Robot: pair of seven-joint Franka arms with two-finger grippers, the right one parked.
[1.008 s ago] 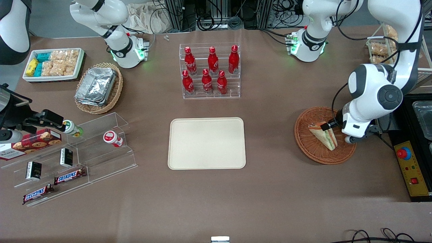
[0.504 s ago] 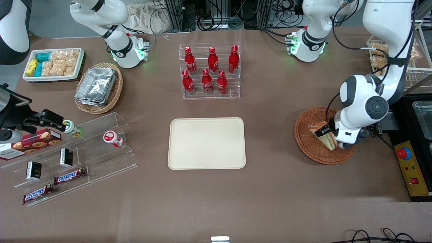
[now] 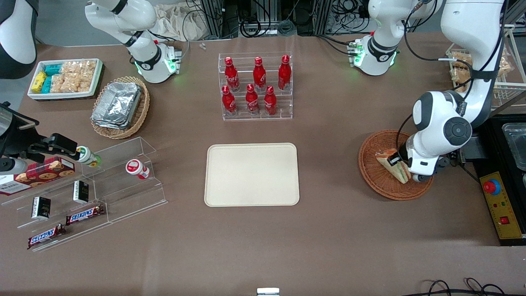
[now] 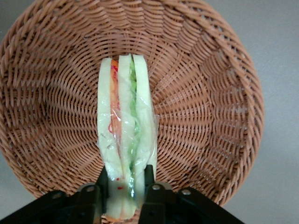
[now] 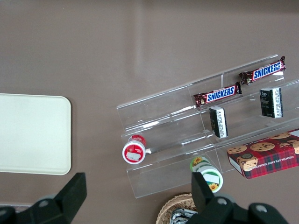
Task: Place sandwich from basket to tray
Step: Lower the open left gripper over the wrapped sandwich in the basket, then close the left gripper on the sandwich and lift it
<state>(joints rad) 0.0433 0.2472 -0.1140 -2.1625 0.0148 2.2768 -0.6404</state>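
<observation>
Jaws of the gripper [image 4: 124, 186] are now clamped on the sandwich [image 4: 125, 135], reached since a second ago, still in the basket [image 4: 215, 93] at right of the front frame, so lifting toward the tray [image 3: 252, 174] is judged next.

In the front view the arm covers the hand [image 3: 404, 167] and part of the sandwich [image 3: 390, 164]; in the wrist view the basket [image 4: 219, 93] rim and sandwich end are cut off

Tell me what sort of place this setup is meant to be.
Probably a lab mock-up of a snack counter: red soda bottles in a clear rack, Snickers bars on acrylic steps, and an emergency-stop box. The end effector is shut on the sandwich in the basket; the tray lies bare.
</observation>
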